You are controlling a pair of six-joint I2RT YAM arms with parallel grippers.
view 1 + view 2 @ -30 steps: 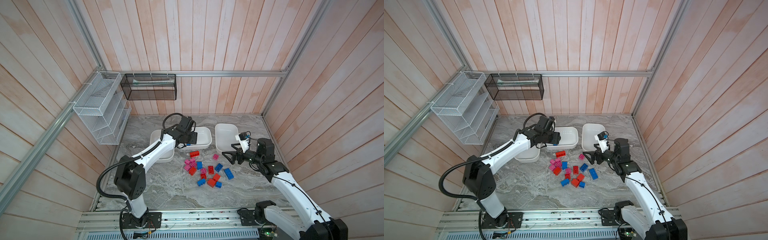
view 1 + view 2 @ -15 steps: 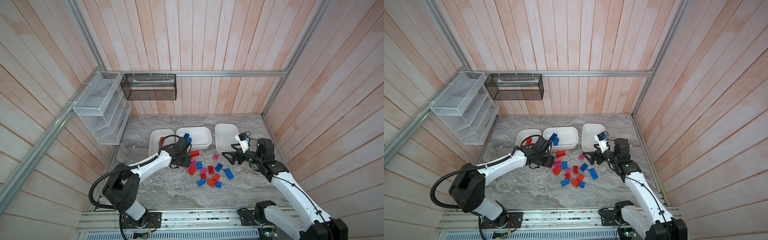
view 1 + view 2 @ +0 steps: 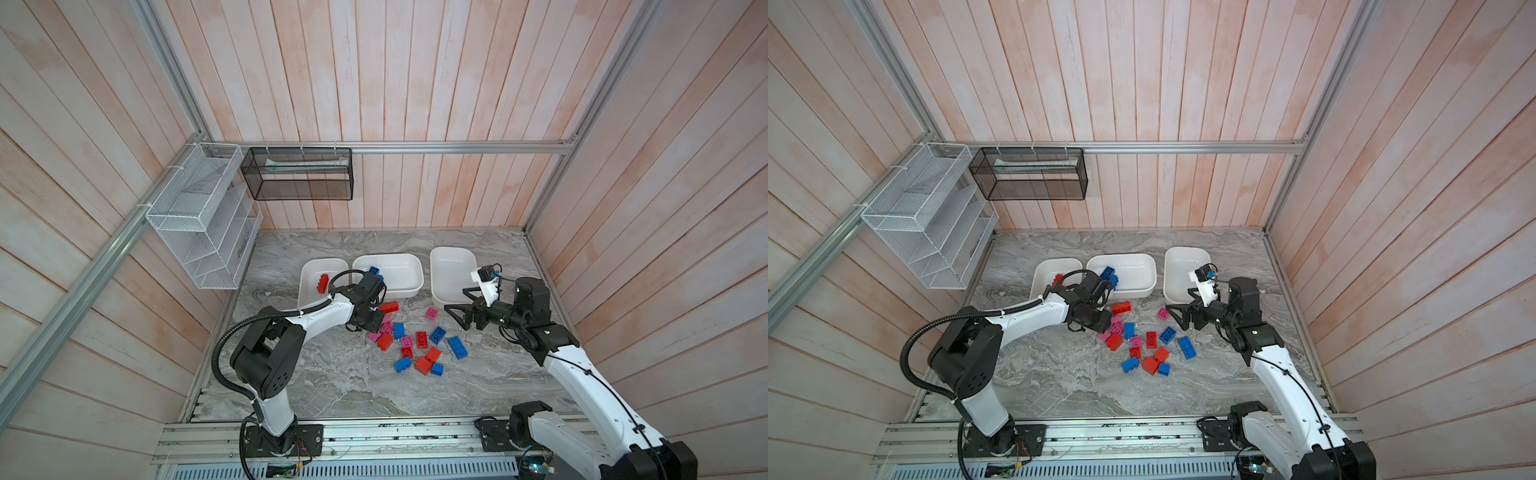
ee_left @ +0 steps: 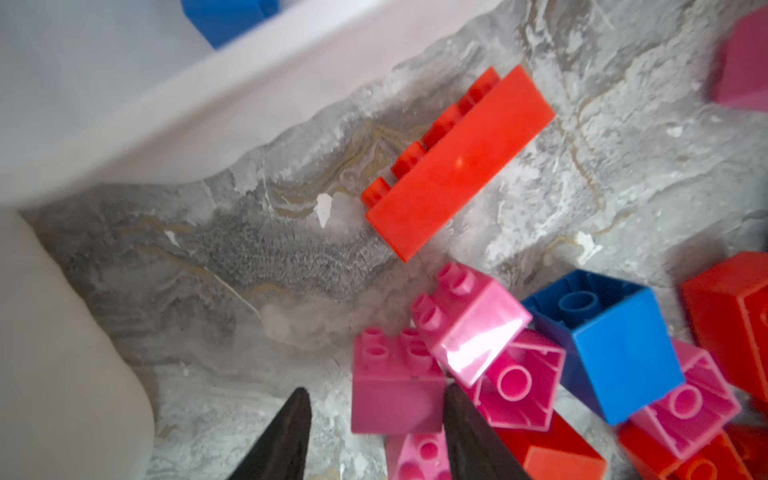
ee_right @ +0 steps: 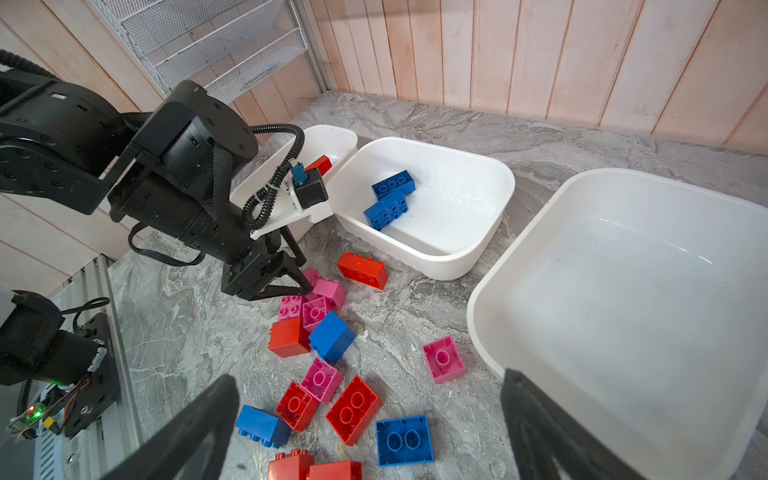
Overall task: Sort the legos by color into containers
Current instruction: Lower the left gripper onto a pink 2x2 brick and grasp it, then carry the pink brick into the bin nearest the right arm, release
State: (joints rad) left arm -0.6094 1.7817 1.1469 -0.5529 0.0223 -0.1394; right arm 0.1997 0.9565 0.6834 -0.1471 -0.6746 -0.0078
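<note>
Loose red, blue and pink legos (image 3: 415, 347) are noted scattered on the marble tabletop (image 3: 332, 386). Beside them the right gripper (image 5: 369, 376) is seen spread wide, with nothing gripped. The left gripper (image 5: 307, 275) is set part-open, fingers either side of a pink brick (image 4: 395, 390), not clamped. Behind, a red brick (image 3: 322, 282) is lodged in the left tub (image 3: 309, 266) and two blue bricks (image 5: 390, 195) in the middle tub (image 3: 411, 262). The right tub (image 3: 455, 251) is placed alongside.

Smooth glossy plastic legos (image 4: 457, 166), smooth white plastic containers (image 5: 424, 259) with a soft sheen, matt grey veined stone-look bench (image 3: 332, 386), pale whitewashed wood wall planks (image 3: 374, 83), dull silver metal frame rails (image 3: 457, 146), white-coated wire-mesh rack (image 3: 183, 203), black metal mesh basket (image 3: 299, 183), glossy white plastic arm shells (image 3: 320, 318)
</note>
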